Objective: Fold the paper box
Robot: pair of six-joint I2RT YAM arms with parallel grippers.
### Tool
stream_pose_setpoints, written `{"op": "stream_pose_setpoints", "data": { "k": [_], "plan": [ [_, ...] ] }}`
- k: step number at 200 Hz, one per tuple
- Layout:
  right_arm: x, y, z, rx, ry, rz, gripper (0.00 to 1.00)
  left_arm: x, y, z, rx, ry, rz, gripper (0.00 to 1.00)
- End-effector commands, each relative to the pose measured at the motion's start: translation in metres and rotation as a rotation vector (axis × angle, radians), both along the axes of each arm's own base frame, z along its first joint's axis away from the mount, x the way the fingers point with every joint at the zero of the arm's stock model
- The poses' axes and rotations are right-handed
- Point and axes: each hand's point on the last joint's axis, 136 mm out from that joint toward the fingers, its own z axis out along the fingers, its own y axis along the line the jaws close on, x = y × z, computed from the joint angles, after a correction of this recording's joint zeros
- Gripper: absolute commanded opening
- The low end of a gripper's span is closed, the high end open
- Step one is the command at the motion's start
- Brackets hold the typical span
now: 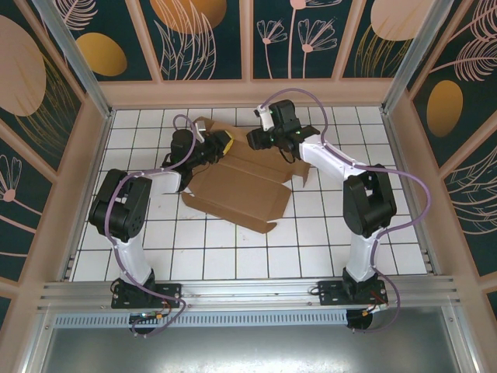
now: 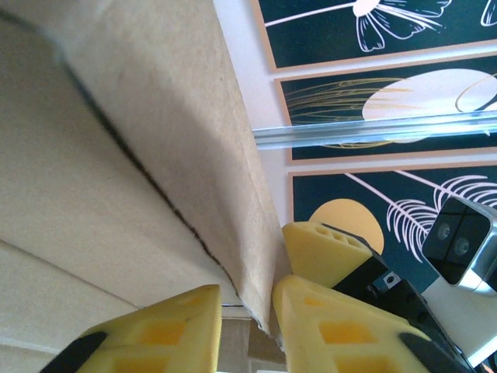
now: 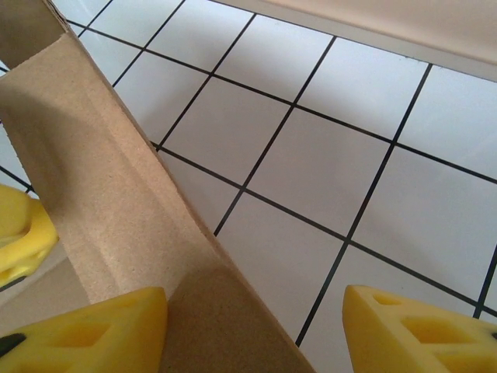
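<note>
Top: paper box (image 1: 233,190) lies partly folded mid-frame on the tiled desk (image 1: 326,241); left end effector (image 1: 220,143) and right end effector (image 1: 252,140) sit close together at its upper edge

Left wrist: left end effector (image 2: 247,311) released, jaws slightly apart, raised edge of paper box (image 2: 116,155) in the gap

Right wrist: right end effector (image 3: 256,315) released wide; paper box (image 3: 116,194) wall runs down to the lower-left finger, desk (image 3: 334,155) tiles at right

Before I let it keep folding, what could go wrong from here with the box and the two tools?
The left tool straddles a raised flap of the paper box with slack, so the flap may slip out. The right tool is open around a standing wall; closing there might crease it off the fold. Both tools sit close together and could bump.
</note>
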Motion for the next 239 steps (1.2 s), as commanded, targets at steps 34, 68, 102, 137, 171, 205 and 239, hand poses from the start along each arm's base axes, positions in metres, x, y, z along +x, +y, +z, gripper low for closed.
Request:
{"op": "stream_pose_setpoints", "data": {
  "k": [34, 68, 102, 137, 171, 205, 239],
  "plan": [
    [-0.015, -0.007, -0.024, -0.048, 0.069, 0.009, 0.60, 0.013, -0.001, 0.021, -0.006, -0.100, -0.026, 0.35],
    [-0.017, -0.004, -0.024, -0.038, 0.077, 0.019, 0.59, 0.024, 0.000, 0.015, 0.013, -0.094, -0.013, 0.35],
    [-0.017, -0.002, -0.023, -0.028, 0.079, 0.022, 0.59, 0.031, 0.003, 0.013, -0.006, -0.093, 0.023, 0.35],
    [-0.016, 0.000, -0.022, -0.027, 0.077, 0.020, 0.58, 0.032, 0.006, 0.009, -0.010, -0.076, 0.048, 0.42],
    [-0.016, 0.002, -0.020, -0.020, 0.075, 0.026, 0.58, 0.033, 0.005, 0.008, -0.023, -0.078, 0.064, 0.47],
    [-0.017, 0.004, -0.021, -0.018, 0.079, 0.031, 0.56, 0.039, -0.002, 0.012, -0.053, -0.087, 0.072, 0.37],
    [-0.017, 0.005, -0.019, -0.014, 0.079, 0.035, 0.54, 0.040, -0.004, 0.008, -0.070, -0.082, 0.083, 0.17]
  ]
}}
